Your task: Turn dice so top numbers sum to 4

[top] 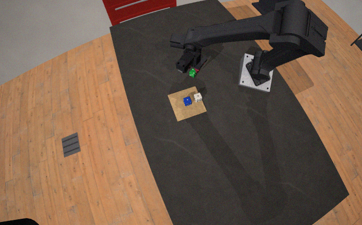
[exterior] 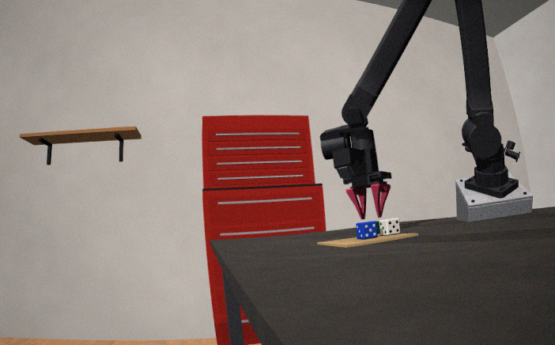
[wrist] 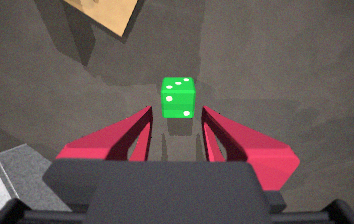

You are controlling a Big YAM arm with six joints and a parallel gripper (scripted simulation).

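Green die [top: 193, 73] [exterior: 378, 227] [wrist: 178, 98] off the mat [top: 187, 111] [exterior: 344, 244] [wrist: 120, 22]!
Pincer [top: 197, 69] [exterior: 370, 217] [wrist: 177, 112] spread, nothing gripped; blue [top: 187, 101] [exterior: 366, 229] and white dice [top: 197, 97] [exterior: 390, 226] both show one.

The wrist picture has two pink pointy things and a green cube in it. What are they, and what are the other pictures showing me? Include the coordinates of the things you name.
The machine is one black robot arm [top: 232, 32] [exterior: 384, 64]. Its hand, called a gripper [top: 192, 70] [exterior: 371, 217] [wrist: 177, 112], has two pink fingers [exterior: 385, 191]. The wrist camera rides near the hand and looks past them. The top picture looks down from above; the exterior one looks from the side.

The green cube is a die with white dots [top: 193, 73] [wrist: 178, 97]. It lies on the dark table [top: 177, 156] [exterior: 399, 291] [wrist: 278, 65], off the thin tan square mat [top: 177, 109] [exterior: 335, 243] [wrist: 118, 17]. A blue die [top: 187, 101] [exterior: 366, 229] and a white die [top: 198, 97] [exterior: 390, 225] sit on the mat. The fingers are apart, holding nothing.
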